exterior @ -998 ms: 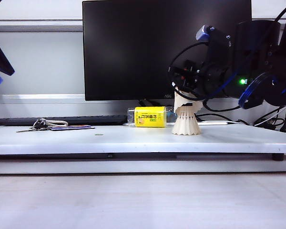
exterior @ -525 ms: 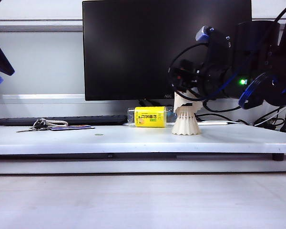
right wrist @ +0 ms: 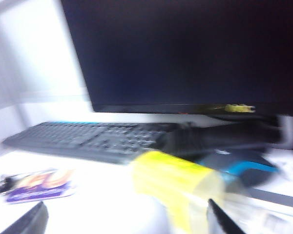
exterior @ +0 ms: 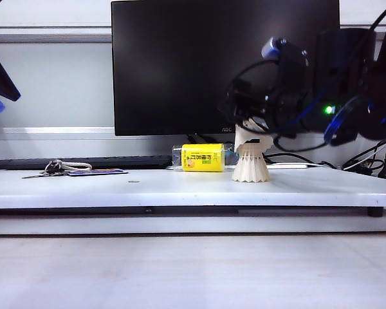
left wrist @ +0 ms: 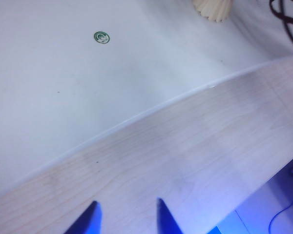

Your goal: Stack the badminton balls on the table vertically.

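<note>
Right claw [right wrist: 124, 214]: fingers apart, one fingertip [right wrist: 31, 219] and its opposite visible at the frame edge of the blurred right wrist view, the upper shuttlecock a whitish blur between them. In the exterior view this claw [exterior: 252, 122] sits directly above the shuttlecocks, at 12 o'clock from them; contact with the upper one cannot be determined.

Shuttlecocks: two, stacked vertically, skirts down. The lower one [exterior: 251, 168] stands on the surface [exterior: 116, 188], right of centre. The upper one [exterior: 249, 136] is nested over it, its top hidden by the claw.

Bottle [exterior: 202, 158]: yellow label, lying on its side just beside the stack at 9 o'clock. The right wrist view shows it [right wrist: 176, 187] as a yellow smear.

Monitor [exterior: 180, 64]: at 12 o'clock behind the bottle. Keyboard [right wrist: 93, 139]: under the monitor. Keys [exterior: 55, 168] and a tag [exterior: 96, 172]: on the left part of the surface.

Left claw [left wrist: 127, 217]: fingers apart, empty, hovering over the wood-grain lower board [left wrist: 185, 156], well apart from the stack. Its view shows the surface [left wrist: 63, 97] with a green sticker [left wrist: 101, 37] and a skirt edge [left wrist: 214, 9] at the frame border.
</note>
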Robot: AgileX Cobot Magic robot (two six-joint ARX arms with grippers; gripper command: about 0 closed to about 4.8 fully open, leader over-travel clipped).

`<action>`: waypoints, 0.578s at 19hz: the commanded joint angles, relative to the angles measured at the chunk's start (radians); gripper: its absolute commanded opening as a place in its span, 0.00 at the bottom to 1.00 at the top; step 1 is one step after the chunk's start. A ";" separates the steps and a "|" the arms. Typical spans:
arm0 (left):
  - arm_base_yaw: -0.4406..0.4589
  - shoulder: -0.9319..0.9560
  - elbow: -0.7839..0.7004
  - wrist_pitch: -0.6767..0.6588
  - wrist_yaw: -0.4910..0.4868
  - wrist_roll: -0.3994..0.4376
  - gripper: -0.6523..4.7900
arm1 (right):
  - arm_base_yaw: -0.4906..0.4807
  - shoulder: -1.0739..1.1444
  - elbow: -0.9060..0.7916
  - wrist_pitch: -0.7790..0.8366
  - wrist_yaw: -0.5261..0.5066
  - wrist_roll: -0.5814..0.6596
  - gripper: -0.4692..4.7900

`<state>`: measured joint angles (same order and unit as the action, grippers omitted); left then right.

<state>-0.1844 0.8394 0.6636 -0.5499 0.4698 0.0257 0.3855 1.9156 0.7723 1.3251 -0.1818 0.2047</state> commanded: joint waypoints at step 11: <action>0.000 -0.002 0.001 0.026 0.028 0.000 0.41 | 0.000 -0.258 0.524 -1.364 -0.022 -0.128 0.85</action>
<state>-0.1844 0.8394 0.6636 -0.5354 0.4889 0.0257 0.3862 1.6608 1.2819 0.0143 -0.2062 0.0772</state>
